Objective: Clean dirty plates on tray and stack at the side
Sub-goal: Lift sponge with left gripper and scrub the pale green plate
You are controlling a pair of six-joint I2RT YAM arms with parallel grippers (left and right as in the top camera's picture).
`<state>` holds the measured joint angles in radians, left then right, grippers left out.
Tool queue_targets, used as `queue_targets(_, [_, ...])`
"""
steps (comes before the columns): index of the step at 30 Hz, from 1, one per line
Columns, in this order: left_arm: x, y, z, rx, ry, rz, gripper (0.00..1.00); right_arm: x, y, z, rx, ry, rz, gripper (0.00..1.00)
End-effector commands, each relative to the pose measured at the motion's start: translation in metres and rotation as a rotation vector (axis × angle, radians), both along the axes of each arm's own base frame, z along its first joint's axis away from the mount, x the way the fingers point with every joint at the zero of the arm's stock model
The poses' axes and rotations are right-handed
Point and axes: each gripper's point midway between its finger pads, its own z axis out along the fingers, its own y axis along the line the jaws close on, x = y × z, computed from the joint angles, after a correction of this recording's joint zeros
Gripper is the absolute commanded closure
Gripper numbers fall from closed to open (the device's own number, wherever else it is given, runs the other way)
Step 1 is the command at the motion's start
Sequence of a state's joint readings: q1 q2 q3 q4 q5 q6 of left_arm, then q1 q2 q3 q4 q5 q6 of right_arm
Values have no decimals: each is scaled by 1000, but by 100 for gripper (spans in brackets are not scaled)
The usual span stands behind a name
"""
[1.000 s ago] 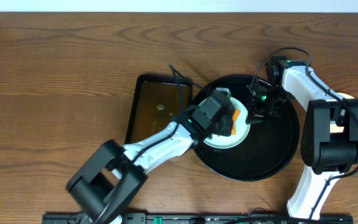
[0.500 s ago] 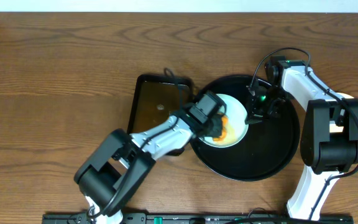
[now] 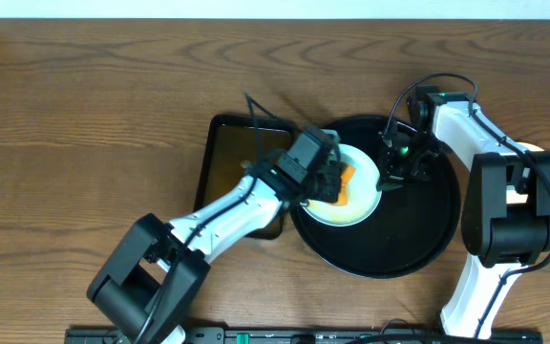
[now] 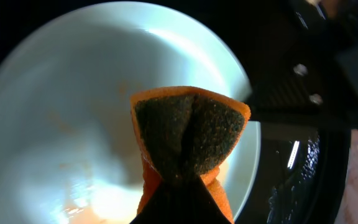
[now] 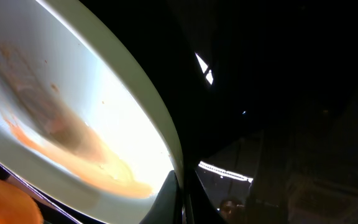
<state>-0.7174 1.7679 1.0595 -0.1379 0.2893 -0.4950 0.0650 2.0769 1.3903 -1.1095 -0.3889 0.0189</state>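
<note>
I hold the left gripper point(image 3: 330, 180) clamped on the sponge point(image 4: 188, 134) over the plate point(image 4: 73, 112) in the tray point(image 3: 418, 244), residue lying lower-left in its wrist view; right gripper point(image 3: 396, 164) sits at the plate's rim, closed.

overhead top-down, both wrists close on plate point(image 4: 73, 118)

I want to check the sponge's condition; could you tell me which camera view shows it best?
The left wrist view: the sponge fills the centre, folded, dark scouring face out, over the plate. Overhead shows only an orange sliver beside the left hand. The right wrist view catches just an orange blur in its bottom-left corner.
</note>
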Motion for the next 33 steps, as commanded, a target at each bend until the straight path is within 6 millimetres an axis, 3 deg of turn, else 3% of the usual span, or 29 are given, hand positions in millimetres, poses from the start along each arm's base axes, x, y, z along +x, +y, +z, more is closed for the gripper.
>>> queue_targets(1, [3,-15,0,20,-91,-68,92,-7,-4,-8,-30,32,-4,99])
queue_targets(12, [22,-31,-36,18,-142,-68,93,-7,-2,-8,-30,32,3,99])
queue_targets(15, [33,-19,-45,41,-146,-52,92,-8,-1,-8,-31,32,6,99])
queue_targets(20, [52,22,-54,106,-84,20,92,-8,1,-8,-31,32,11,99])
queue_targets(24, [25,56,-76,227,85,33,93,-8,2,-8,-31,29,14,99])
queue_targets(29, [-35,63,-86,310,289,-47,93,-8,-1,-9,-50,27,19,99])
queue_targets(33, [-62,73,-84,373,362,-76,93,-7,-2,-10,-53,26,19,99])
